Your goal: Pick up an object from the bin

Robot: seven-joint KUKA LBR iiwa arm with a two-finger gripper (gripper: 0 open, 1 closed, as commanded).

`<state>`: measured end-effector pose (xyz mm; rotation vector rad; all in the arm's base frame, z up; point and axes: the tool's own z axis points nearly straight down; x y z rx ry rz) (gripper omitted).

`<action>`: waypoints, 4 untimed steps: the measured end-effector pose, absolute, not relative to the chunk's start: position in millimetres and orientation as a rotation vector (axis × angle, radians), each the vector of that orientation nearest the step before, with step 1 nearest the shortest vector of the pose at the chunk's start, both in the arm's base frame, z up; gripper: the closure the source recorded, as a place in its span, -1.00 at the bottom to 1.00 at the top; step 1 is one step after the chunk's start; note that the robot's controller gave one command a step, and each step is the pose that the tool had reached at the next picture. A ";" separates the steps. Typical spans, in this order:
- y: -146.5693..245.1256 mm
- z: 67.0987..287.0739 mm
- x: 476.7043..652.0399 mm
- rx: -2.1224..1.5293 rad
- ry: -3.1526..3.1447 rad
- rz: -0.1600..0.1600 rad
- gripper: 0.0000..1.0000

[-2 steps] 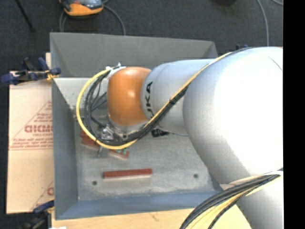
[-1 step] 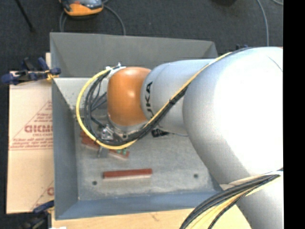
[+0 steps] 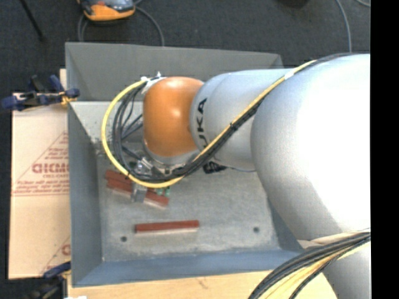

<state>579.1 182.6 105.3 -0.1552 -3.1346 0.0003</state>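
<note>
Gripper (image 3: 147,178) over reddish block (image 3: 117,182); 1 red bar (image 3: 167,227) nearby.

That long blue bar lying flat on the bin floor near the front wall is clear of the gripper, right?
Not blue: the camera view shows the long bar is reddish brown. It does lie flat on the bin floor near the front wall, clear of the gripper.

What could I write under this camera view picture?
Gripper over reddish blocks, left in the bin; a long red bar lies apart.
</note>
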 end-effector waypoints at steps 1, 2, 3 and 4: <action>185.5 138.4 590.7 -0.162 -3.140 -0.004 -1.00; 185.4 138.4 590.7 -0.163 -3.140 -0.004 -1.00; 173.5 80.9 611.9 -0.173 -3.141 -0.005 1.00; 173.5 80.9 611.9 -0.175 -3.141 -0.005 1.00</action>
